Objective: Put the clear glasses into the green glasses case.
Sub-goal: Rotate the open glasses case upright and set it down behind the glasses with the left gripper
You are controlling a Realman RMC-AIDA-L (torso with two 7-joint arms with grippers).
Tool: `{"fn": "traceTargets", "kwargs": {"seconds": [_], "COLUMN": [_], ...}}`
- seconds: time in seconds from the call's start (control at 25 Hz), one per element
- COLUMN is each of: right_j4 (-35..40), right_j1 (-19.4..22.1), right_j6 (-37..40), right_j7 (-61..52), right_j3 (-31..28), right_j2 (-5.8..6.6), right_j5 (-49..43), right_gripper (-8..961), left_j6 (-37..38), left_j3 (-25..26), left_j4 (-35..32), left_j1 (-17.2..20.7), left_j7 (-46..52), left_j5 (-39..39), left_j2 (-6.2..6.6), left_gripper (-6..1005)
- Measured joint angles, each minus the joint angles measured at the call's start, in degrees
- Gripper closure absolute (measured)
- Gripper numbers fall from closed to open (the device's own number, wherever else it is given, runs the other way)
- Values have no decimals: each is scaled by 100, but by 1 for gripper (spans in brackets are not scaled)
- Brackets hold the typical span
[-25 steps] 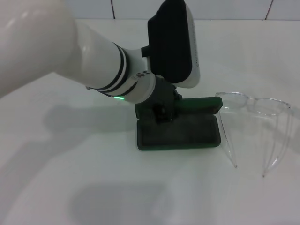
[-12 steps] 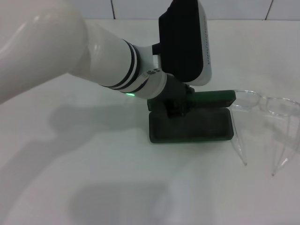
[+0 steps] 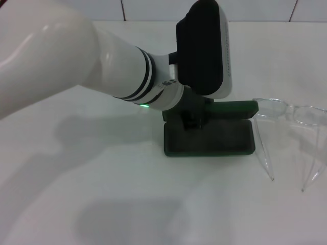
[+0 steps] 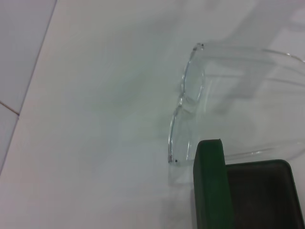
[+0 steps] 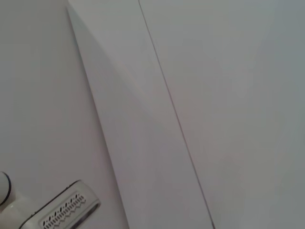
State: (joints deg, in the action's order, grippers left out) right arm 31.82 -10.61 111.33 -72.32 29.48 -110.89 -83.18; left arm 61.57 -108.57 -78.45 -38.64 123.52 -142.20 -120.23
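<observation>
1. The left arm comes in from the head view's left, white with black rings at the wrist and a small green light on its underside.
2. The left gripper is down at the left part of the green glasses case, at the join between lid and base; its dark fingers are buried against the dark case, so I cannot tell whether they are spread or pinched on anything.
3. The green glasses case lies open on the white table, its dark-lined tray toward the robot and its lid standing up along the far edge. No lettering can be read on the lid from either view that shows it.
4. The clear glasses stand on the table just beside the right end of the case, outside it, front frame at the far side and both thin temple arms pointing toward the robot. In the left wrist view the frame sits close to the corner of the case lid; touching or not, I cannot tell.
5. The right gripper is not seen; the right wrist view shows only white surfaces and a white vented part at the edge.
</observation>
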Motion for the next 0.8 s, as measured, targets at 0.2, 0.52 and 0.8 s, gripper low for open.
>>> {"fn": "traceTargets", "kwargs": {"seconds": [0.2,0.52,0.8], "right_j4": [0,0,0], "right_j1": [-4,-2,-2], "right_j6": [0,2,2], "right_j7": [-1,-1,-1], "right_j3": [-70,-65,-65], "right_j2": [-11,-4,1], "right_j5": [-19,-26,-26], "right_gripper": [214,214,215], "left_j6": [-5,-16,3], "left_j3": [1,70,68], "left_j4": [164,208,176], "left_j1": [-29,-18,-7], "left_j7": [-106,-189,-230], "left_j5": [3,146,259], "left_j2": [8,8,15], "left_gripper": [703,693,684]}}
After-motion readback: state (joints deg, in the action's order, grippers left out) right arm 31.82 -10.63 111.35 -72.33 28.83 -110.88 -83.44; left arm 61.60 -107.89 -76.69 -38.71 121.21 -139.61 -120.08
